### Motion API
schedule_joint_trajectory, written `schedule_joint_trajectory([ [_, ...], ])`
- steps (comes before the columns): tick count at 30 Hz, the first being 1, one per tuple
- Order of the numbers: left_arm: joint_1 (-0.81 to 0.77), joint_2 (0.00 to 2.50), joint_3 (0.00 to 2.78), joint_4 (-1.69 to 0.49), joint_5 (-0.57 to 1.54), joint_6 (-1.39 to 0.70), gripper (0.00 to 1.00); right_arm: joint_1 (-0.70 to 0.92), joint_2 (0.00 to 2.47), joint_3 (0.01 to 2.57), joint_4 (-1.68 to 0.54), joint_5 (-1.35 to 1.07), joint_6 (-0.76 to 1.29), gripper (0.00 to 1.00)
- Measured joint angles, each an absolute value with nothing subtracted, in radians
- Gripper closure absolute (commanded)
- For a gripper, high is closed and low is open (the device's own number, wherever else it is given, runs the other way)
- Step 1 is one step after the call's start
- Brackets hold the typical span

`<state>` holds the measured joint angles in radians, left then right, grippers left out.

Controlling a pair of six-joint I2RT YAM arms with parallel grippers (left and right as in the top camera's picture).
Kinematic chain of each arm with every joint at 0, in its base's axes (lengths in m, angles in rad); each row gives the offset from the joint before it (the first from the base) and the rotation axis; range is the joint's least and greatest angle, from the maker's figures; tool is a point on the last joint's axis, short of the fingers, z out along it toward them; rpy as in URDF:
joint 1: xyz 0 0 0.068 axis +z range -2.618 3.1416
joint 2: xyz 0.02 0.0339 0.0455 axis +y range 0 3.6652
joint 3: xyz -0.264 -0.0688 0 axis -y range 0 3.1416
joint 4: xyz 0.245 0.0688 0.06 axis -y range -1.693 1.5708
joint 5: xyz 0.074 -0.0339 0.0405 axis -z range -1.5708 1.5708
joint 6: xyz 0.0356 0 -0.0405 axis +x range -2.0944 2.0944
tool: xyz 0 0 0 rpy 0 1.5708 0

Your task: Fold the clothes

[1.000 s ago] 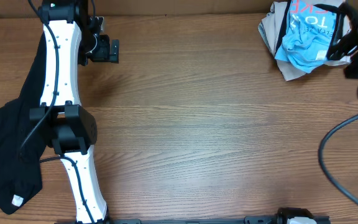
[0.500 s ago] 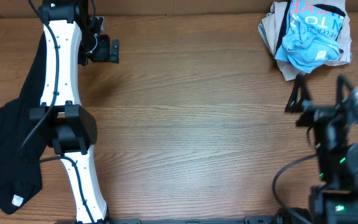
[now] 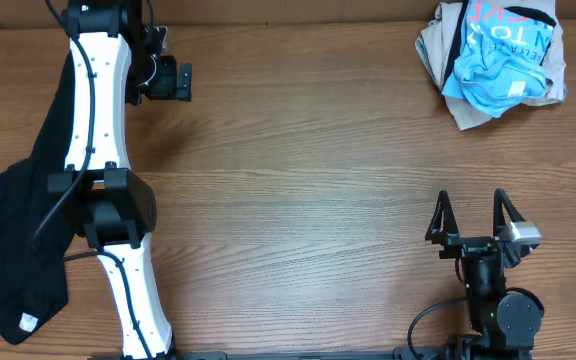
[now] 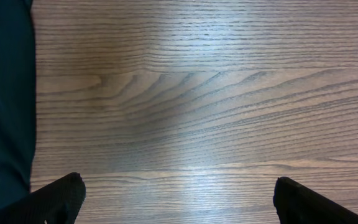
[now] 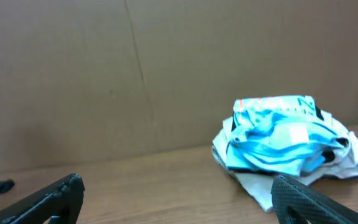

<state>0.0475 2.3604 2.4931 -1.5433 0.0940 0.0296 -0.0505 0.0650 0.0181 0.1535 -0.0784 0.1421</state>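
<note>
At the far right corner of the worktop [image 3: 308, 180] the light-blue T-shirt [image 3: 498, 75] lies crumpled in a heap. Its white and pink-red lettering is bunched up and cut off by the top edge of the overhead view, so the words cannot be read. A beige garment [image 3: 436, 45] lies under it and shows along the left, lower and right rim of the heap. Dark strips show among the folds, but what they belong to cannot be told. In the right wrist view the same heap sits close to a brown cardboard wall [image 5: 104, 74]; whether it touches the wall is unclear.

A long black garment [image 3: 23, 240] runs down the left edge of the worktop. The left arm [image 3: 96, 100] lies over it and hides much of it, and a small white tag [image 3: 26, 322] shows at its near end.

The left pincer [image 4: 176, 202] hangs over bare wood at the far left with its jaws wide apart and nothing between them. The black cloth fills the left margin of that view. The right pincer [image 3: 471, 215] stands near the front edge on the right, jaws spread wide and empty, well apart from the heap.

Between the two piles, a broad stretch of bare wood runs from front to back.
</note>
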Motion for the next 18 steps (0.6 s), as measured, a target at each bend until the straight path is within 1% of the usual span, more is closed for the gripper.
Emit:
schedule_joint_trajectory([
  [3,0.047,2.360,2.493,-1.544,0.094,0.030,0.00,-0.051,0.032,0.018,0.101,-0.072,0.147,0.00],
  [9,0.047,2.360,2.493,-1.544,0.094,0.030,0.00,-0.051,0.015,0.018,-0.075,-0.061,0.154,0.00],
  [18,0.047,2.360,2.493,-1.544,0.094,0.030,0.00,-0.051,0.015,0.018,-0.087,-0.047,0.153,0.00],
])
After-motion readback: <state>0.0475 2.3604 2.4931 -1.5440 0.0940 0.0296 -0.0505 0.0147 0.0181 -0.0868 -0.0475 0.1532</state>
